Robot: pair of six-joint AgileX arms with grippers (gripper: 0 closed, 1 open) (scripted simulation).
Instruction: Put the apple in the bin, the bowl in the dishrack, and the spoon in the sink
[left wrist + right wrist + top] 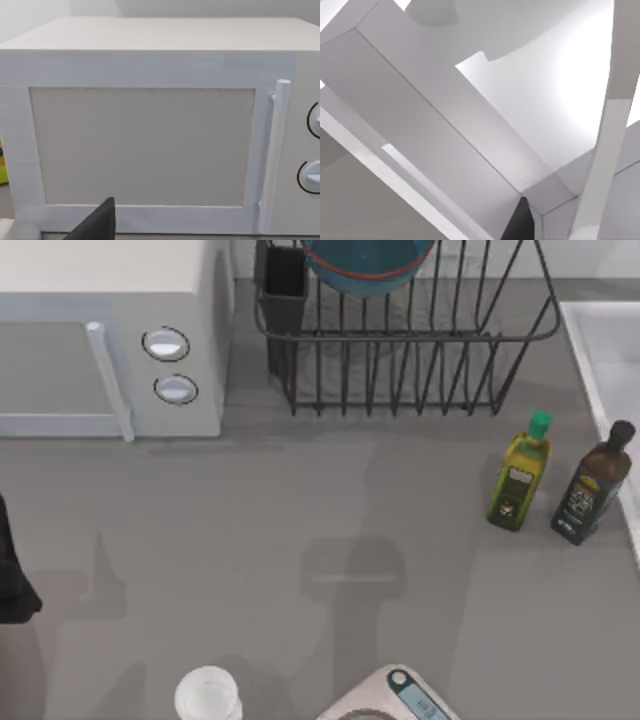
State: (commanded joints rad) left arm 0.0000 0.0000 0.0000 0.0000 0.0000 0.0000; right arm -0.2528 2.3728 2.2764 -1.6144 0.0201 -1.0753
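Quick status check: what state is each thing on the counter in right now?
bowl: sitting in the dishrack
microwave: door shut
green-capped bottle: upright, capped
dark bottle: upright, capped, beside the sink
white cup: upright

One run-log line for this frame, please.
bowl: in dishrack | sink: at table's right edge | left arm: facing microwave | apple: unseen | spoon: over sink

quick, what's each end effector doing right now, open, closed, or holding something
Left end effector: at the white microwave; cannot be told.
Right end effector: over the pale whitish-grey rectangular sink; cannot be told.
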